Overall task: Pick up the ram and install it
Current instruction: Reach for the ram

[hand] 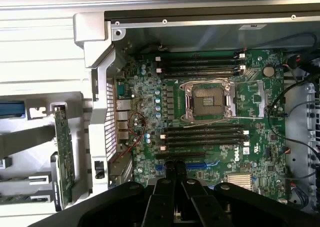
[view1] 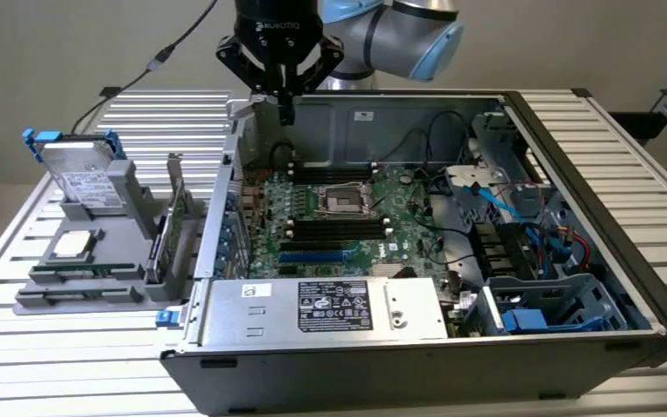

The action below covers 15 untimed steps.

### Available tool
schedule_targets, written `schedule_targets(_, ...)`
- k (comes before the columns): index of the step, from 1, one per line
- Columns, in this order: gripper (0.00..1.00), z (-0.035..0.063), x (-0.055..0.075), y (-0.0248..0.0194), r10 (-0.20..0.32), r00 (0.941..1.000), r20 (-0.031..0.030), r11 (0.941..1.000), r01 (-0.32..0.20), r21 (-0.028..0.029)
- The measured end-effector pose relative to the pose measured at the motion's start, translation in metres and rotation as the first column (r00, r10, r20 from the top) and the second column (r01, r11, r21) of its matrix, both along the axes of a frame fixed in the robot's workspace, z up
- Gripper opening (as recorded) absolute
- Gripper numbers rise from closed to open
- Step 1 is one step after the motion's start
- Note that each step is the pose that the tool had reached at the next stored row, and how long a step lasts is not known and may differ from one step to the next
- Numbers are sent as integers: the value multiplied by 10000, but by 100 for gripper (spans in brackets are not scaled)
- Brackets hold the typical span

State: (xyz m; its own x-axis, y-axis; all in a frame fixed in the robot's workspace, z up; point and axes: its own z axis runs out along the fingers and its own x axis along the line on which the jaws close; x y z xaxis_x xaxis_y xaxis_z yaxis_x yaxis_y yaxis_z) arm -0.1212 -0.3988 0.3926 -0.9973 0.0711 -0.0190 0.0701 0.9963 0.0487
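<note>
Nearest me, the ram (view1: pixel 73 271) lies flat near the grey holder's (view1: pixel 67 301) front edge, beside the open computer case (view1: pixel 426 378). Farther back, my gripper (view1: pixel 286 113) hangs over the case's motherboard, fingers pressed together, empty.

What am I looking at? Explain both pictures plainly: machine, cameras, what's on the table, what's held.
The machine is a robot arm ending in a gripper, a two-fingered clamp. One picture comes from a camera off the arm; the other from a camera on its wrist, looking down past the fingers. On the slatted table sits an open computer case showing its motherboard. At the exterior view's left, a grey rack holds a drive, a chip, an upright green card and a thin green stick, apparently the ram. The gripper is shut, holding nothing, above the case.
</note>
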Motion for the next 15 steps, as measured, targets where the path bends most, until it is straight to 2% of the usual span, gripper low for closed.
schedule_targets(4, 10, 1, -31, -8, -1, 10000, -14, 10000, 1, -4)
schedule_targets(7, 10, -6, -93, -17, -1, 9999, -157, 10000, 0, -29)
schedule_targets(10, 10, -19, -172, -31, -1, 9996, -273, 10000, 0, -48)
schedule_targets(12, 10, -31, -235, -42, -1, 9995, -307, 10000, 0, -53)
schedule_targets(15, 10, -54, -336, -63, -1, 9995, -326, 10000, -1, -55)
